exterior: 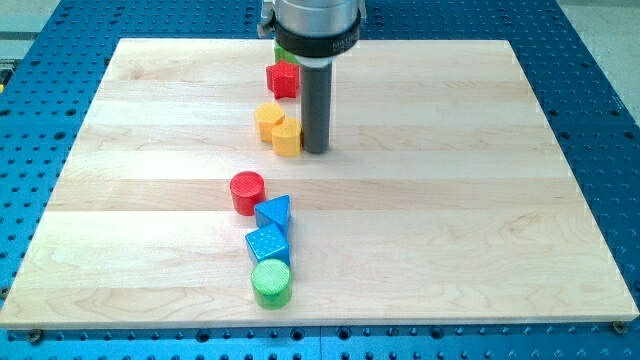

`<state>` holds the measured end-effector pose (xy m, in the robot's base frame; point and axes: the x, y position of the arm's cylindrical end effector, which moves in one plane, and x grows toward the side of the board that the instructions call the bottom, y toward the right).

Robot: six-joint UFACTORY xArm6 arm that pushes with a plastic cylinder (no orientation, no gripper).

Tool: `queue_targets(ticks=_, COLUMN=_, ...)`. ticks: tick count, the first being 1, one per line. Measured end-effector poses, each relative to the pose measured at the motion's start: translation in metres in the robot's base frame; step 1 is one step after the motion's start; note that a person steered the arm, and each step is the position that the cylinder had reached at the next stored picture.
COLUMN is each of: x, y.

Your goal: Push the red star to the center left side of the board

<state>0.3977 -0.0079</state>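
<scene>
The red star (282, 80) sits near the view's top, left of the rod's upper part. My tip (316, 150) rests on the board just right of a yellow block (287, 138), below and right of the red star. A second yellow block (268, 118) touches the first on its upper left. A green block (284, 52) shows partly behind the arm's head, above the red star.
A red cylinder (247, 192), a blue triangle (274, 212), a blue cube (267, 244) and a green cylinder (271, 283) form a line toward the view's bottom. The wooden board (480, 200) lies on a blue perforated table.
</scene>
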Motion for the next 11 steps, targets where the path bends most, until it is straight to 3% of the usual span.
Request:
queue_targets(ticks=2, x=0.001, y=0.014)
queue_targets(ticks=4, x=-0.096, y=0.025)
queue_targets(ticks=5, x=-0.109, y=-0.009)
queue_targets(ticks=7, x=-0.093, y=-0.084)
queue_targets(ticks=8, x=-0.129, y=-0.09)
queue_targets(ticks=10, x=-0.101, y=-0.177)
queue_targets(ticks=11, x=-0.092, y=-0.181)
